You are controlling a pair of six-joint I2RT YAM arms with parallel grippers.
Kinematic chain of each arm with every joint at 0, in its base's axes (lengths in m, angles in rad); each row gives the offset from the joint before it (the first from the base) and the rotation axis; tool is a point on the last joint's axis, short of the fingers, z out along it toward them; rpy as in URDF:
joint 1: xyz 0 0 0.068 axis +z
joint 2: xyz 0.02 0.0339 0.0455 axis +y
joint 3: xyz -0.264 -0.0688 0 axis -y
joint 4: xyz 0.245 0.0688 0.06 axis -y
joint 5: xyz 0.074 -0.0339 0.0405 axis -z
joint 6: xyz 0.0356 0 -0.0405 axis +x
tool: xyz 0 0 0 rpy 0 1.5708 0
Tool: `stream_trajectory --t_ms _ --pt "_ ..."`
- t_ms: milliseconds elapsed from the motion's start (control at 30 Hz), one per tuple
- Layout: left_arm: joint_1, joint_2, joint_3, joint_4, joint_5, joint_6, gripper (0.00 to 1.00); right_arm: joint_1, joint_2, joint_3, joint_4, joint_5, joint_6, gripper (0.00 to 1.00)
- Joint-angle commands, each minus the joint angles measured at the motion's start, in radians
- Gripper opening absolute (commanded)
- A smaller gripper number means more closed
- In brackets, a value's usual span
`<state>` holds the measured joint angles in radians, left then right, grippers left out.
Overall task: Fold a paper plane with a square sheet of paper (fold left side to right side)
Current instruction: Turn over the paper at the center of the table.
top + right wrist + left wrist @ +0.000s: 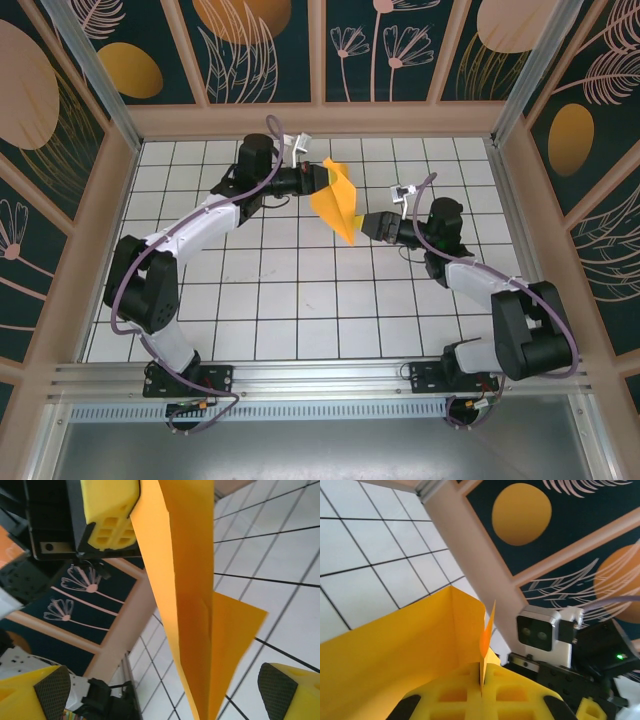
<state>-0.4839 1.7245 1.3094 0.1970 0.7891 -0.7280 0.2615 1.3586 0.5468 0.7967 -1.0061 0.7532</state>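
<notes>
The square sheet of paper is folded into an orange-yellow paper plane [337, 200], a pointed dart hanging in the air above the far middle of the white grid table [300, 300]. My left gripper [318, 180] is shut on its upper folded edge. In the left wrist view the yellow fingers [482, 680] pinch a thin paper flap, with the broad sheet [395, 650] spreading left. My right gripper [368, 226] stands open at the plane's lower tip. In the right wrist view the pointed end of the paper [185, 580] runs down between my wide-apart jaws [165, 694] without touching either pad.
Dark floral wall panels [265, 50] on a tan frame enclose the table on three sides. The back wall rail [320, 120] lies just behind the left gripper. The right wrist camera [537, 632] is close in front of the left gripper.
</notes>
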Motion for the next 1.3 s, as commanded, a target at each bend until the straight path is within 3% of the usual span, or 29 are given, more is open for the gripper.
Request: stream_trajectory --t_ms 0,167,267,600,767,833,933,1067,1133,1267 --pt "-0.001 -0.031 0.001 0.107 0.092 -0.062 0.07 0.007 0.027 0.007 0.175 -0.069 0.074 0.99" --pt "-0.001 -0.04 -0.015 0.172 0.133 -0.106 0.07 0.014 0.058 0.019 0.203 -0.06 0.094 0.96" --pt "-0.001 -0.043 -0.019 0.184 0.145 -0.113 0.08 0.018 0.08 0.018 0.261 -0.067 0.136 0.89" --pt "-0.001 -0.037 -0.071 0.238 0.156 -0.14 0.09 0.038 0.085 0.03 0.294 -0.068 0.182 0.37" --pt "0.001 -0.049 -0.064 0.145 0.108 -0.066 0.18 0.037 0.042 0.03 0.174 -0.047 0.112 0.16" --pt "0.006 -0.058 -0.056 0.102 0.086 -0.035 0.31 0.036 0.016 0.037 0.086 -0.03 0.061 0.13" --pt "0.026 -0.096 -0.046 -0.02 0.008 0.054 0.4 0.034 -0.033 0.063 -0.11 0.019 -0.052 0.12" --pt "0.065 -0.209 -0.069 -0.18 -0.209 0.171 0.59 0.057 -0.087 0.19 -0.563 0.25 -0.302 0.1" --pt "0.068 -0.281 -0.088 -0.256 -0.39 0.233 0.66 0.105 -0.093 0.283 -0.807 0.463 -0.401 0.1" --pt "0.068 -0.43 -0.179 -0.303 -0.658 0.283 0.71 0.291 -0.027 0.527 -1.229 1.044 -0.479 0.11"
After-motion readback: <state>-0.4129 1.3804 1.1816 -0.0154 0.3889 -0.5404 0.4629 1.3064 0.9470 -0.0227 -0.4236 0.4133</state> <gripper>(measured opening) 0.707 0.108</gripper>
